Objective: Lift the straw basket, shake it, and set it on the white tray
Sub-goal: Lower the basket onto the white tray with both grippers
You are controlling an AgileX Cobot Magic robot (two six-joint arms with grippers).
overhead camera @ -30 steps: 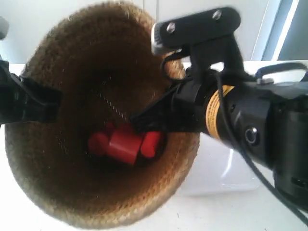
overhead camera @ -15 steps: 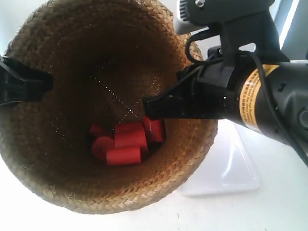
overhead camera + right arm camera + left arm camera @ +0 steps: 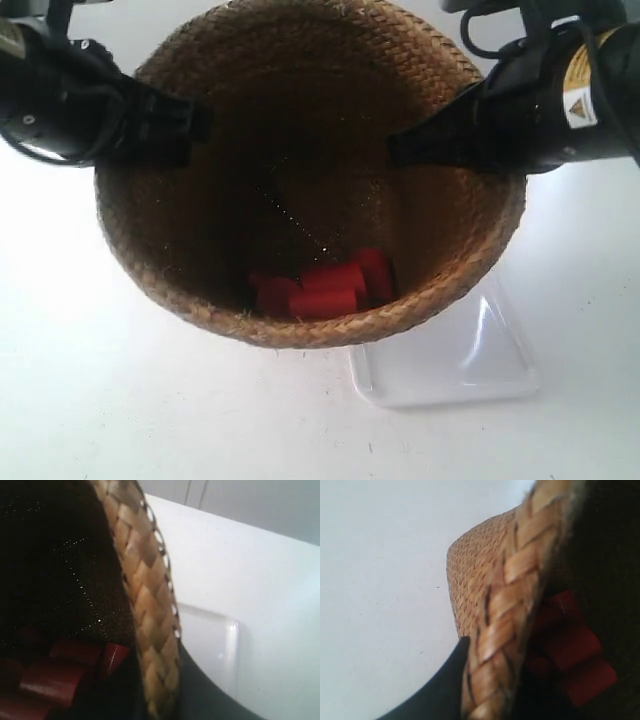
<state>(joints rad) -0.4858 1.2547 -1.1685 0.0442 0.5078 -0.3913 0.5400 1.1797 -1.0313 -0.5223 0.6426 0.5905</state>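
Note:
The straw basket hangs between my two arms with its dark mouth facing the exterior camera. Several red blocks lie against its near inner wall. My left gripper is shut on the braided rim at the exterior view's left, with one black finger on the outside. On the opposite rim, my right gripper is shut too. The white tray lies on the table, its far part hidden behind the basket. Whether the basket's base touches the tray, I cannot tell.
A white tabletop spreads around the basket and tray. In the right wrist view the tray lies just outside the rim. The red blocks show inside the basket in the left wrist view.
The basket has moved away from the exterior camera and looks smaller and more centred. Both arms moved with it. The red blocks slid toward the middle of the near inner wall.

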